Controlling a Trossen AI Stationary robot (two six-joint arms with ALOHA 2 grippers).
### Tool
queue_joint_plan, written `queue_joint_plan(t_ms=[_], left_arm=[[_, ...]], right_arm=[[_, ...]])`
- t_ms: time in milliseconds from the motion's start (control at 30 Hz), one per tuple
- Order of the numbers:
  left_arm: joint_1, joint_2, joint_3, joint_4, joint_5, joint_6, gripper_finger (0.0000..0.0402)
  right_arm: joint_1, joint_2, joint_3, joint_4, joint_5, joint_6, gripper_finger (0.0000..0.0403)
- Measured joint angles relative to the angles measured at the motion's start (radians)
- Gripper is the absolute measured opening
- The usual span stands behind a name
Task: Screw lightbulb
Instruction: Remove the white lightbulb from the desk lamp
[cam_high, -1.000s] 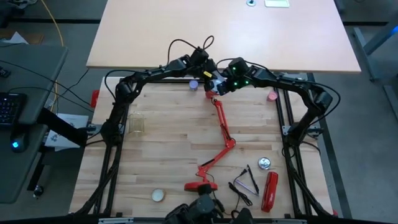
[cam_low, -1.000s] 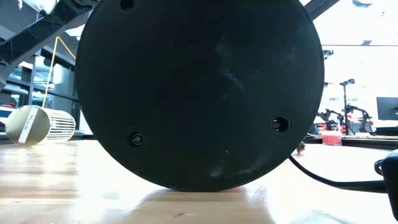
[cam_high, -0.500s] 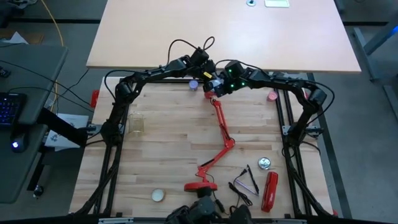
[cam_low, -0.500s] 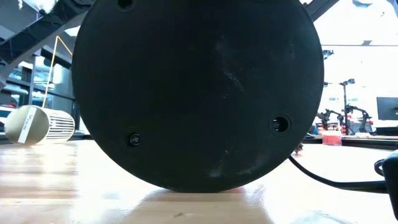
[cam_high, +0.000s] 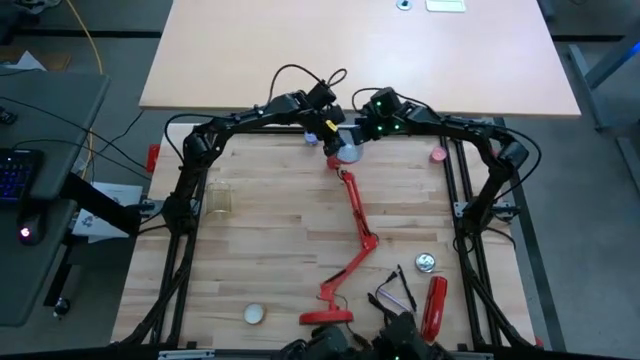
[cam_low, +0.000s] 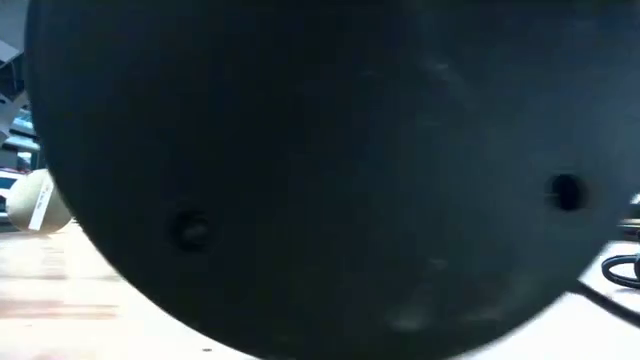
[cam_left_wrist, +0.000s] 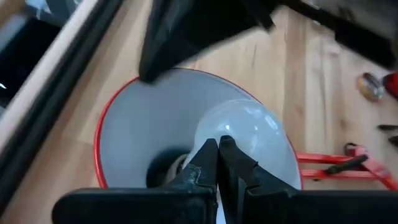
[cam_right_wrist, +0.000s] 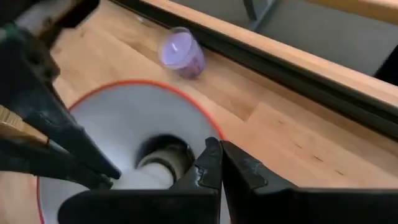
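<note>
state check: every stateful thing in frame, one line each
lightbulb: inside the lamp shade, at the socket
lamp shade: facing up, bulb inside it
red lamp: arm jointed, stretched across the table
left gripper: fingers shut, at the bulb
right gripper: fingers shut, at the shade rim
purple candle: upright by the table's edge

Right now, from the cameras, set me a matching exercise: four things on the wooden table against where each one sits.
Things:
1. small white pear-shaped lightbulb
2. small purple cup
3. clear glass jar
4. long red cylinder

Places:
A. high view, lower right
B. high view, left side
C. inside the red lamp shade
D. by the far rail, near that shade

Pairs: 1-C, 2-D, 3-B, 4-A
</note>
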Motion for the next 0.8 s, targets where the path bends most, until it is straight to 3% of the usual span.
queue_joint_plan(t_ms=[133, 233, 267, 467, 700, 800], left_arm=[[-0.024, -0.029, -0.005, -0.06, 0.066, -0.042, 0.0], [-0.041, -0.048, -0.008, -0.135, 0.217, -0.024, 0.0], [-0.05, -0.058, -0.008, -0.136, 0.22, -0.014, 0.0], [-0.064, -0.082, -0.003, -0.095, 0.033, 0.024, 0.0], [-0.033, -0.123, 0.041, -0.086, 0.089, 0.047, 0.0], [-0.03, -0.133, 0.069, -0.07, 0.015, 0.089, 0.0]], right_arm=[[-0.039, -0.006, -0.001, 0.009, 0.057, -0.024, 0.0], [-0.054, -0.042, -0.001, 0.02, 0.033, -0.025, 0.0], [-0.056, -0.055, 0.0, 0.018, 0.018, -0.031, 0.0], [-0.075, -0.147, 0.0, -0.014, -0.038, -0.069, 0.0], [-0.025, -0.247, 0.0, -0.14, -0.208, -0.104, 0.0], [0.033, -0.274, 0.0, -0.248, -0.215, -0.132, 0.0]])
